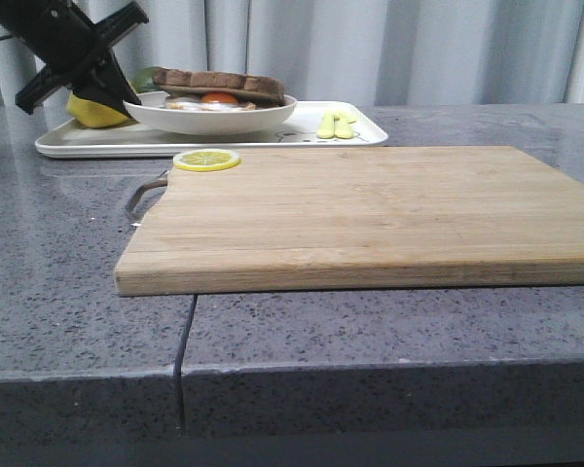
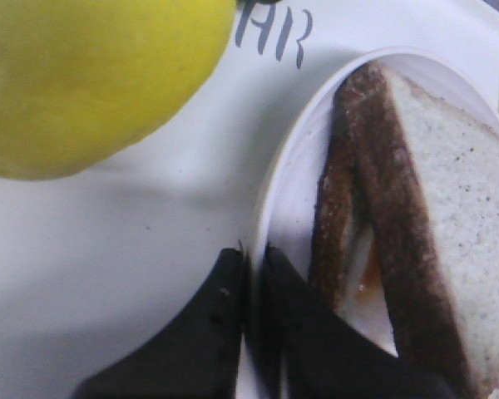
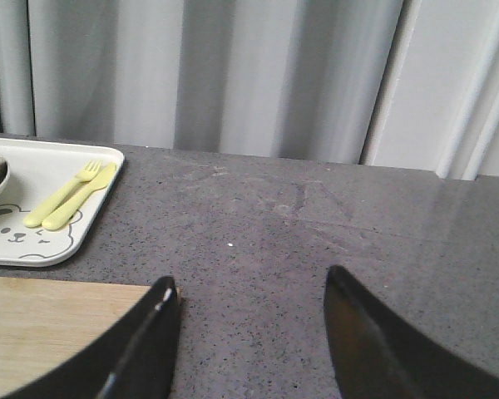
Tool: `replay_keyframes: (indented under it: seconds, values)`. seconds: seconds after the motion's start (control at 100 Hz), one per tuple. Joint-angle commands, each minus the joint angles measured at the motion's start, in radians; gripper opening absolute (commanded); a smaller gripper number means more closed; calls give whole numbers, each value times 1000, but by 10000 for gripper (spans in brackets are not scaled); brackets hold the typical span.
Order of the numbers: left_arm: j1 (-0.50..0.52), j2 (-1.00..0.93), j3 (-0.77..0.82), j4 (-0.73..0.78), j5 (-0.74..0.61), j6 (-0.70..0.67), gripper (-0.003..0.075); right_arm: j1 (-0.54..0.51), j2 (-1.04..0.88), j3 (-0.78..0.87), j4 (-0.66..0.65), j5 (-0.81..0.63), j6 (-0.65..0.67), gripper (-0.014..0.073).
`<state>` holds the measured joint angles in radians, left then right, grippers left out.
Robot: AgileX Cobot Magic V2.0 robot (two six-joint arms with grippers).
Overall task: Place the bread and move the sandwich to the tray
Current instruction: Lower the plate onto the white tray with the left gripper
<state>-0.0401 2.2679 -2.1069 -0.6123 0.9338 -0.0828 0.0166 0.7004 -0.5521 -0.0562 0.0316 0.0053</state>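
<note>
We see the sandwich (image 1: 219, 92), bread on top, on its plate (image 1: 210, 118) on the tray (image 1: 302, 131), our left end effector (image 2: 251, 274) pinching the rim, right end effector (image 3: 249, 328) open; release remains.

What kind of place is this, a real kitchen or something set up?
Probably a staged kitchen counter: a grey stone-look countertop with a wooden cutting board, a sandwich on a bear-printed tray, and plain curtains behind.

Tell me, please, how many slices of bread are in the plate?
2. One bread slice lies on top; the other bread slice lies under it, with the egg between, in the plate on the tray. More could be hidden beneath.
</note>
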Motion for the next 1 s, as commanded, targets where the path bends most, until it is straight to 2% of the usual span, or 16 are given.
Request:
replay_keyframes:
  seconds: [0.0,0.74,0.83,0.99]
  values:
    - [-10,-57,-39,-60,-57,-14,-20,-6,-5,-28,-11,-90,1,400]
    - [-10,-36,-39,-64,-69,-1,-13,-6,-5,-28,-11,-90,1,400]
    - [-10,-36,-47,-64,-60,34,44,-6,-5,-28,-11,-90,1,400]
    - [-10,-36,-80,-64,-33,75,245,-6,-5,-28,-11,-90,1,400]
